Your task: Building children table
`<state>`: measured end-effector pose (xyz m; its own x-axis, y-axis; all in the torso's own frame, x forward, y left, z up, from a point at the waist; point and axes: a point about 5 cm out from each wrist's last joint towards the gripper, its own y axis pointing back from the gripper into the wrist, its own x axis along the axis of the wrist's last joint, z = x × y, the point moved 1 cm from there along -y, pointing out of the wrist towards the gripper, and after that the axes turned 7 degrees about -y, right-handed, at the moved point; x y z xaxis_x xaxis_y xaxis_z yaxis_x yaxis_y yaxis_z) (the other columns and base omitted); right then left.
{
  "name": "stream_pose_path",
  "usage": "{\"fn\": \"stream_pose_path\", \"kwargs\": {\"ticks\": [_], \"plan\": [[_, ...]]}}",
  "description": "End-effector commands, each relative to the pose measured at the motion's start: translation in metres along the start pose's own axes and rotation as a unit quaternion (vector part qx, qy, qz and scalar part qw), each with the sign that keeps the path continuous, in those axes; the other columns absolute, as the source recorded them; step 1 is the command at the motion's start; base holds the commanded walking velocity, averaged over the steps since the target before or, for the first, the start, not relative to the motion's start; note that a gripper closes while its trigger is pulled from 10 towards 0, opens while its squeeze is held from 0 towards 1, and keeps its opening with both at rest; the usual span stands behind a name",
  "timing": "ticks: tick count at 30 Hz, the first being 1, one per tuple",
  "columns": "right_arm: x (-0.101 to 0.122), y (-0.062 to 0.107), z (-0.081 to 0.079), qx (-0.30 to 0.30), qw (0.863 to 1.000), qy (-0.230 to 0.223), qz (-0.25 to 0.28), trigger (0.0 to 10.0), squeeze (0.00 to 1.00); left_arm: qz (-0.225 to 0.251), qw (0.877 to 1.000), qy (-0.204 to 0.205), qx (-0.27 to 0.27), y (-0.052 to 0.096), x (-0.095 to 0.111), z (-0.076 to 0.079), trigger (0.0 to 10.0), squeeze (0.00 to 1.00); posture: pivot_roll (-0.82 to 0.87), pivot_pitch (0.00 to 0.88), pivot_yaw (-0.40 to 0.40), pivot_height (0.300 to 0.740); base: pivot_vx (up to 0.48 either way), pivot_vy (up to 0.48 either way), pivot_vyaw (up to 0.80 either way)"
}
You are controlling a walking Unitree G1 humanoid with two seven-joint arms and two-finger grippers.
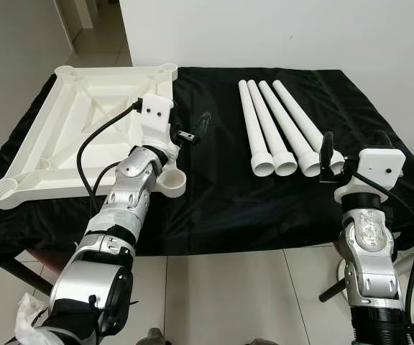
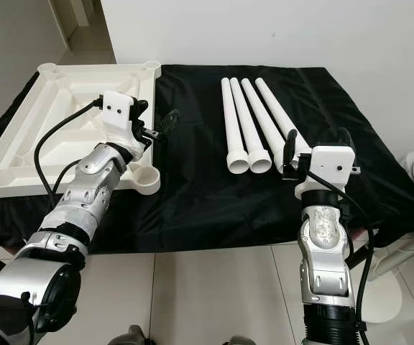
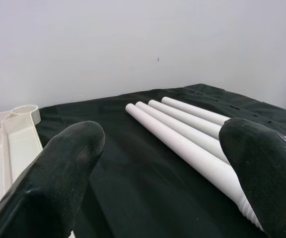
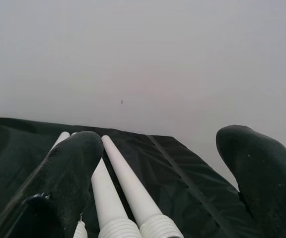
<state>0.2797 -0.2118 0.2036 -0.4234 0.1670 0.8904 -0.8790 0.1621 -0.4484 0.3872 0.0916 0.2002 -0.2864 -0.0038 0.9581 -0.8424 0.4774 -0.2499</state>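
The white tabletop (image 1: 85, 136) lies upside down on the left half of the black cloth (image 1: 214, 187), ribs and corner sockets facing up, presumably so the legs can be pushed down into them. One socket (image 1: 169, 182) sits at the near corner, just beside the left arm's wrist. The left gripper (image 1: 192, 129) hangs over the bare cloth between the tabletop and the legs, its fingers (image 3: 58, 173) spread wide with nothing between them; it looks ready to reach across for a leg.

The four white legs (image 1: 279, 126) lie side by side, close together, on the right half of the cloth, with their ribbed plug ends toward the robot, which seems handy for a grasp near that end. The right gripper (image 2: 315, 147) hovers at the near end of the rightmost leg, open and empty, apparently lining up on it.

The near left corner of the tabletop is cut off in the right eye view. The right gripper hides part of the rightmost leg's end, but no finger touches it. What holds up the cloth is mostly hidden.
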Motion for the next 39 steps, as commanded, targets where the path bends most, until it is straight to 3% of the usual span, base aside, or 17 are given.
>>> {"fn": "stream_pose_path", "kwargs": {"ticks": [1, 17, 22, 24, 39], "plan": [[-0.001, 0.000, 0.000, 0.000, 1.000, 0.001, -0.004, 10.0, 0.00, 0.001, 1.000, 0.000, 0.002, -0.001, 0.001, -0.003, 10.0, 0.00, -0.06, 0.000, 0.074, 0.740, 0.000, 0.000, 0.00], [0.005, -0.007, -0.008, 0.004, 1.000, 0.010, 0.014, 10.0, 0.00, -0.018, 1.000, 0.001, 0.013, 0.000, -0.007, -0.010, 10.0, 0.00, -0.14, 0.000, 0.144, 0.740, 0.000, 0.000, 0.00], [0.004, -0.009, -0.005, -0.001, 1.000, 0.008, 0.012, 10.0, 0.00, -0.010, 1.000, 0.000, 0.003, -0.003, -0.004, -0.006, 10.0, 0.00, -0.10, 0.000, 0.122, 0.740, 0.000, 0.000, 0.00], [0.002, -0.012, -0.005, -0.001, 1.000, 0.004, 0.008, 10.0, 0.00, 0.000, 1.000, -0.011, -0.009, -0.006, 0.000, -0.003, 10.0, 0.00, -0.06, 0.000, 0.077, 0.740, 0.000, 0.000, 0.00], [-0.004, -0.014, -0.011, 0.010, 1.000, -0.010, -0.003, 10.0, 0.00, 0.011, 1.000, -0.012, -0.005, -0.003, 0.002, -0.005, 10.0, 0.00, -0.02, 0.000, 0.044, 0.740, 0.000, 0.000, 0.00]]}}
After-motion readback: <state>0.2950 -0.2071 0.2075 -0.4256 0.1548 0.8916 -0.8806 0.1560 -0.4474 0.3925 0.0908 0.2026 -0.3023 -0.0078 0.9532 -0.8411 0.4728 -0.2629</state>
